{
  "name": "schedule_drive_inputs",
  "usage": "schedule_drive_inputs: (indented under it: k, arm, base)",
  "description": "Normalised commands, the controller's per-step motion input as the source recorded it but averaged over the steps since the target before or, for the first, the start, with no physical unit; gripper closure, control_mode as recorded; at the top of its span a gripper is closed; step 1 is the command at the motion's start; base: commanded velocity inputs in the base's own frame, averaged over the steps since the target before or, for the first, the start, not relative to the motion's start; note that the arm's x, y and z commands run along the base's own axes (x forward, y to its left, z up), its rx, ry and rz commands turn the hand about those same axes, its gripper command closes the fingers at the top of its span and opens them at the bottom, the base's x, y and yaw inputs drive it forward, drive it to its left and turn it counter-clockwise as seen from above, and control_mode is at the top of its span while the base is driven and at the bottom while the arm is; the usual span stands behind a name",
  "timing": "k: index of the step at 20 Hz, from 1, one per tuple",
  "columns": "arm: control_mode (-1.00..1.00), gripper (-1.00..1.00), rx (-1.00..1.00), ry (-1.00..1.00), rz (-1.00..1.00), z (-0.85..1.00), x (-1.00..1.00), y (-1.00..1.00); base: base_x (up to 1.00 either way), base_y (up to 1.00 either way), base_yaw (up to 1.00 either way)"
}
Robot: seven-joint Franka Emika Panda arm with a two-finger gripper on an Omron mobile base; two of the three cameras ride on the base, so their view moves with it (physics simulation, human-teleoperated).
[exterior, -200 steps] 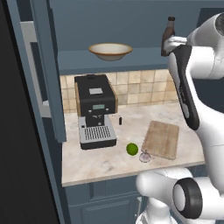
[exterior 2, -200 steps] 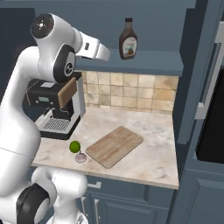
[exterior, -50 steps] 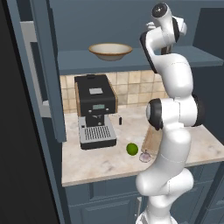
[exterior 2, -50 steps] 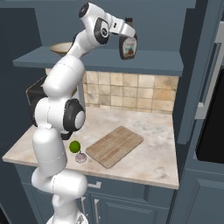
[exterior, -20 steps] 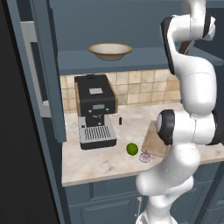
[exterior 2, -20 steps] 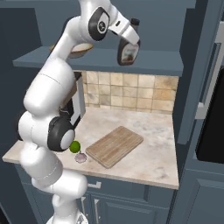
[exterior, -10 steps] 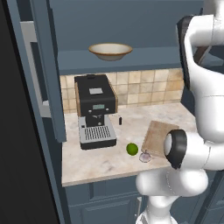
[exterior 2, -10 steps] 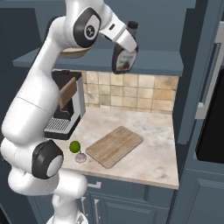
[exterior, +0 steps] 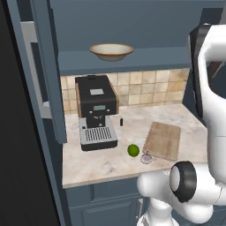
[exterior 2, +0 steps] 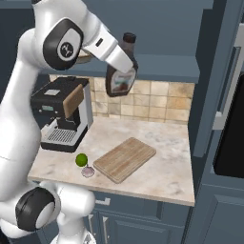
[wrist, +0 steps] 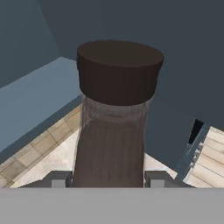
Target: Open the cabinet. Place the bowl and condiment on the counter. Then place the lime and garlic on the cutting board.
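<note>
My gripper point(exterior 2: 125, 63) is shut on the condiment point(exterior 2: 121, 76), a dark brown bottle held tilted in the air in front of the open cabinet's shelf point(exterior 2: 167, 66), high above the counter point(exterior 2: 164, 174). In the hand view the condiment point(wrist: 114, 118) stands between my gripper's fingertips point(wrist: 109, 179), cap up. The cream bowl point(exterior: 111, 51) sits on the shelf. The lime point(exterior: 133, 150) and the garlic point(exterior: 146, 157) lie on the counter just left of the cutting board point(exterior: 163, 140). From the right base the lime point(exterior 2: 81, 159) and garlic point(exterior 2: 87, 172) sit by the board's point(exterior 2: 125, 158) near corner.
A black coffee machine point(exterior: 96, 112) stands on the left of the counter against the tan tiles. The open cabinet door point(exterior: 46, 70) hangs at the left; another blue door point(exterior 2: 217, 71) and a dark appliance point(exterior 2: 231, 138) border the right side.
The arm has swung round and brought the condiment a little lower and leftward, away from the shelf. Bowl, lime, garlic and board have not moved.
</note>
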Motion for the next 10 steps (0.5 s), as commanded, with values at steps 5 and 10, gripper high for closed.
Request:
schedule_drive_inputs:
  k: [5,10]
  arm:
    - [-1.0,1.0,0.0,0.07,0.0,-0.49,-0.66,0.44]
    - [-1.0,1.0,0.0,0.0,0.0,-0.72,-0.19,0.26]
  base:
    - [0.0,0.0,0.0]
    - [0.0,0.0,0.0]
